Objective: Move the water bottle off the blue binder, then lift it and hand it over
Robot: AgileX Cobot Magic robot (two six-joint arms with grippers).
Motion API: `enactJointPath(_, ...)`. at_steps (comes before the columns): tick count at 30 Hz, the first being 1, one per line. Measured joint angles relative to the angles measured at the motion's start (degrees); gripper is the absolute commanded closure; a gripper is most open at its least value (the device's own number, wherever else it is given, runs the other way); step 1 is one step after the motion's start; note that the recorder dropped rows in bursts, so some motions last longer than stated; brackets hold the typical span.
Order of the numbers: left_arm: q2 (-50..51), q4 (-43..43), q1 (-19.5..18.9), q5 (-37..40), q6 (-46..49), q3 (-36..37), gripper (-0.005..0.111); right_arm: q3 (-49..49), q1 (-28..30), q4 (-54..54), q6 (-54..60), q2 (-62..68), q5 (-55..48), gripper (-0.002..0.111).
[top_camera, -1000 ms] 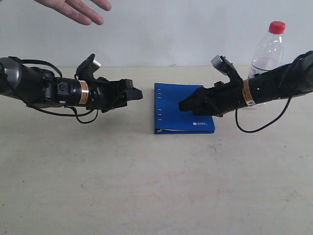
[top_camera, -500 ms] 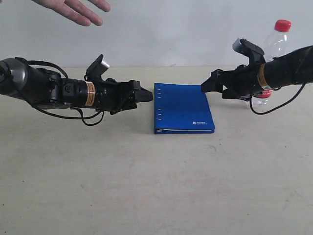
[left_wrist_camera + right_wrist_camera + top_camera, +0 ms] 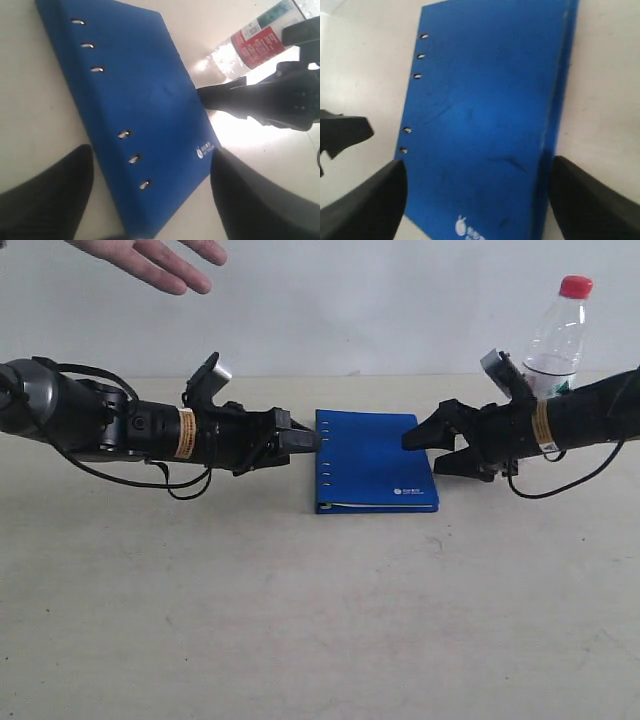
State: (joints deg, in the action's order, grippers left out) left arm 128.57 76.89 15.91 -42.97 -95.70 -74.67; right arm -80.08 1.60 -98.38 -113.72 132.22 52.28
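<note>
Exterior view | blue binder flat on table, mid-scene | water bottle upright, off binder (base hidden) | left gripper at spine edge, jaws wide | right gripper at opposite edge, jaws wide

Soft, even light fills the exterior view; the flat blue rectangular binder casts a thin shadow on the pale beige desk. In the left wrist view, glare bleaches the desk toward its far right corner. The left fingers and right fingers are dark, unfocused blurs.
</note>
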Motion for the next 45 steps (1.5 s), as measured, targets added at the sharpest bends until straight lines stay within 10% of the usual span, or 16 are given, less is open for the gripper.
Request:
enactJointPath(13,0.3,2.0,0.0,-10.2,-0.1,-0.1,0.044,-0.3,-0.7,1.3,9.4,3.9,17.2,0.036)
enactJointPath(19,0.3,7.4,-0.1,-10.6,-0.1,-0.1,0.044,-0.3,-1.9,1.3,9.8,3.9,17.2,0.06)
enactJointPath(27,0.3,7.2,-4.5,-5.4,-0.2,-0.1,0.044,-0.1,-2.2,2.9,9.7,3.9,17.3,0.057)
enactJointPath(39,3.6,4.2,-4.6,-19.9,3.0,-0.3,0.045,0.0,-5.7,10.2,13.2,3.9,15.4,0.057)
enactJointPath(45,4.3,2.8,-4.6,-23.7,3.1,-0.3,0.045,0.0,-6.8,10.3,14.5,3.9,10.9,0.103)
